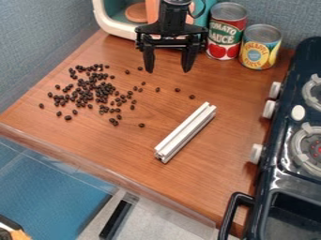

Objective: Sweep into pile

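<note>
Dark beans (100, 88) lie scattered on the left of the wooden counter (119, 145). The black gripper (168, 71), fingers apart, hangs beyond a silver bar (186, 132), which lies nearer the viewer and slightly right, its long axis slanting from upper right to lower left.

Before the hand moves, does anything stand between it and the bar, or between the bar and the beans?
Nothing visible blocks either way: only low stray beans lie on the counter between hand and bar, and between bar and main scatter.
</note>
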Controlling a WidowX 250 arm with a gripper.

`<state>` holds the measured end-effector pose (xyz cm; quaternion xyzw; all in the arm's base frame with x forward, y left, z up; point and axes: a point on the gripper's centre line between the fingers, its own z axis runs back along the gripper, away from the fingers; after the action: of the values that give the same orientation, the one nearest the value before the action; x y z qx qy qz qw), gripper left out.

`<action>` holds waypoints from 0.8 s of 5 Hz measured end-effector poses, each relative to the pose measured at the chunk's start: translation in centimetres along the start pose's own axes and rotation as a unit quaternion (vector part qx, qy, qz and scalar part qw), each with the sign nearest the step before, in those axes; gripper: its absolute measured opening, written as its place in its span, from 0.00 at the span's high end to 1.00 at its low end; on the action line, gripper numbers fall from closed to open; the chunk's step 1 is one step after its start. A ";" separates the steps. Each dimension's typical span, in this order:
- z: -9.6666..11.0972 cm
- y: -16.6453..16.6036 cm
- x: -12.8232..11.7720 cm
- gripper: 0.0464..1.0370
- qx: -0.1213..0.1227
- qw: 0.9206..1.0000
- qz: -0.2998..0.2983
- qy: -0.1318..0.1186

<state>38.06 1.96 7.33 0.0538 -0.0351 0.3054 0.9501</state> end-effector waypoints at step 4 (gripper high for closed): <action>1.9 -2.8 -2.2 0.04 -0.066 0.976 -0.201 -0.046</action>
<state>37.89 -1.81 8.81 0.0109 -0.0877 0.1019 0.9909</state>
